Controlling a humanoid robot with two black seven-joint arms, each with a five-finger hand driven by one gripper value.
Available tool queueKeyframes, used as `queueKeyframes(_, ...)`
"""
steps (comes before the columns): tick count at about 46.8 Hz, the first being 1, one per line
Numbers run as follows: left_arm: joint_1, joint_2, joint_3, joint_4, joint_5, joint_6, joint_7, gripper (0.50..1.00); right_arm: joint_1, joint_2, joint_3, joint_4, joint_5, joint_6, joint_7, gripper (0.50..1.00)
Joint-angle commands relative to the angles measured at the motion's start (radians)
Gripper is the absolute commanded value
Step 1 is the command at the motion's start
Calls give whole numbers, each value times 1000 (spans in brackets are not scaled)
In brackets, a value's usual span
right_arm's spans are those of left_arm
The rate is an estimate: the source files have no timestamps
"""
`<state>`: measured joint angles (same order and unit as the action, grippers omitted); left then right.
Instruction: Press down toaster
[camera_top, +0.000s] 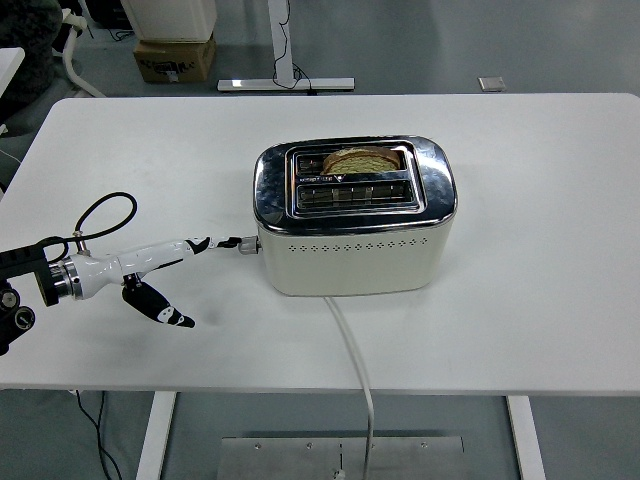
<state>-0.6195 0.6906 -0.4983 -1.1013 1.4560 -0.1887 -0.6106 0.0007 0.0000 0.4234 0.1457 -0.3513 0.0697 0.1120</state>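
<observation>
A cream toaster (355, 215) with a chrome top stands near the middle of a white table (540, 310), 1 slice of bread (364, 159) sunk low in the rear of its 2 slots; small dark lettering between the slots is too fine to read. The left hand (150, 268) reaches in from the left edge, fingers spread: 1 long fingertip (203, 243) points at the lever (243, 242) on the toaster's left end, right beside or touching it, while the thumb (157, 304) hangs apart below, holding nothing. 1 white cord (352, 352) runs from the toaster over the near edge. Beyond the table lie a grey floor, a cardboard box (172, 58) with unreadable print and 1 table leg (284, 55)
</observation>
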Motion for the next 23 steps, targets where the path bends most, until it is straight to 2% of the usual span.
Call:
queueKeyframes(1,0,0,0,0,-2,0,0,1000,1,0,0,0,0,-1,0,1000)
queueKeyframes(23,27,-6,1,24,-3,14,0,1000,-1,0,0,0,0,1,0,1000)
